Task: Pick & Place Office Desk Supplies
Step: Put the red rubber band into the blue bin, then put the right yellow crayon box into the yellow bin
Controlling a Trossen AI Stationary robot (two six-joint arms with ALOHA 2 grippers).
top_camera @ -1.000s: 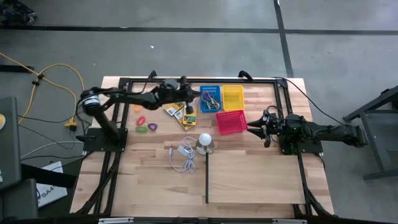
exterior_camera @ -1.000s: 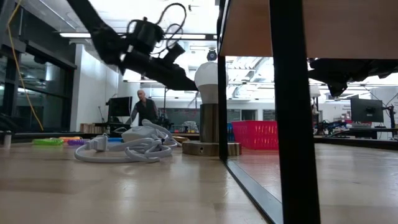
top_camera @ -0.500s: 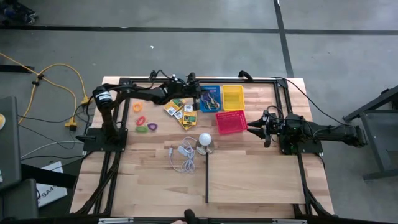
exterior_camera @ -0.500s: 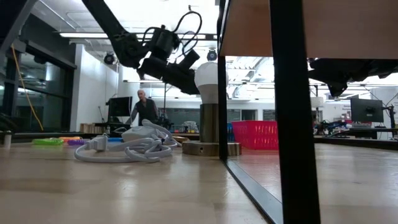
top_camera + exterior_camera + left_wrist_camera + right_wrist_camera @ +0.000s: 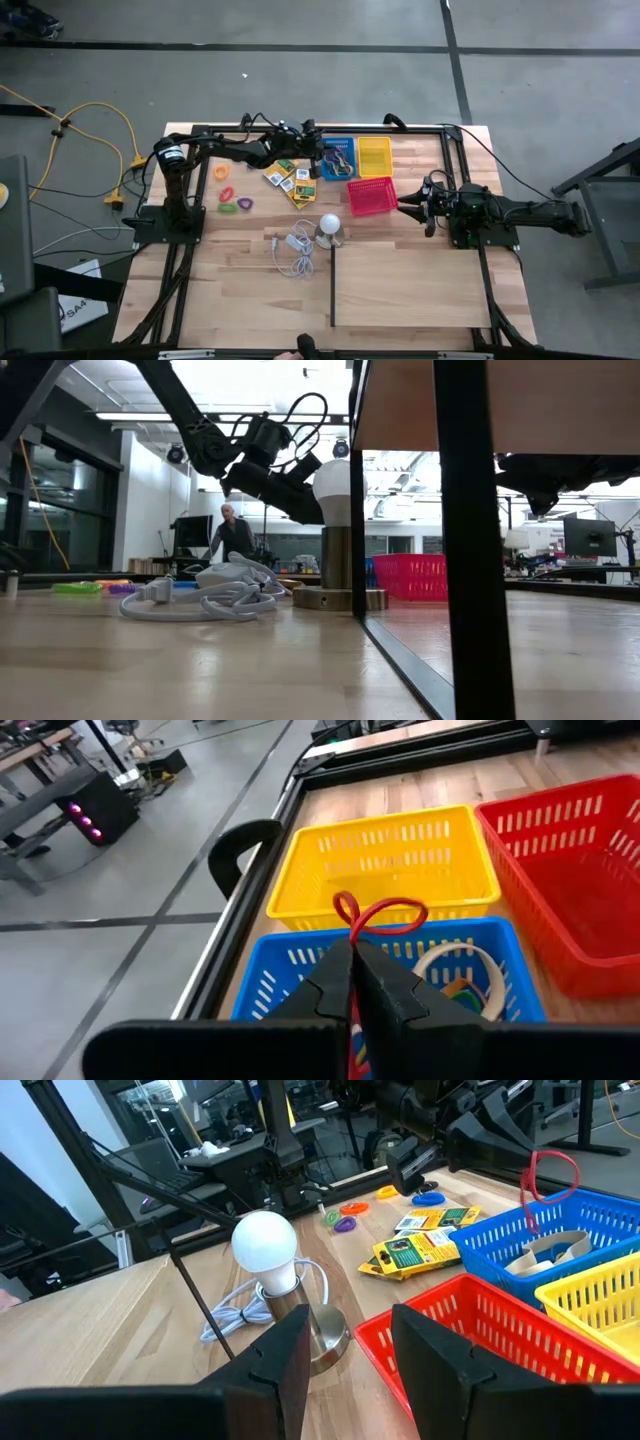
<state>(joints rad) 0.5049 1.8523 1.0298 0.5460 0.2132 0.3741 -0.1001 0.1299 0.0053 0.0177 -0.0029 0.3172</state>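
red rubber band (image 5: pixel 380 913), blue basket (image 5: pixel 500 982), yellow basket (image 5: pixel 385 860)

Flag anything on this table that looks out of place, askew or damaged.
Nothing looks damaged. The yellow-and-green packets lie scattered at mixed angles beside the blue basket, and the red basket sits skewed while the blue and yellow basket line up. The left end effector is shut on a red rubber band above the blue basket.

The left arm reaches from the frame's left across the upper middle of the high view, its left gripper (image 5: pixel 318 155) held off the table — fingers (image 5: pixel 385 1000) pressed together. The right arm lies along the right edge, level and low; the right gripper (image 5: pixel 408 205) points toward centre with fingers (image 5: pixel 435 1345) spread apart.
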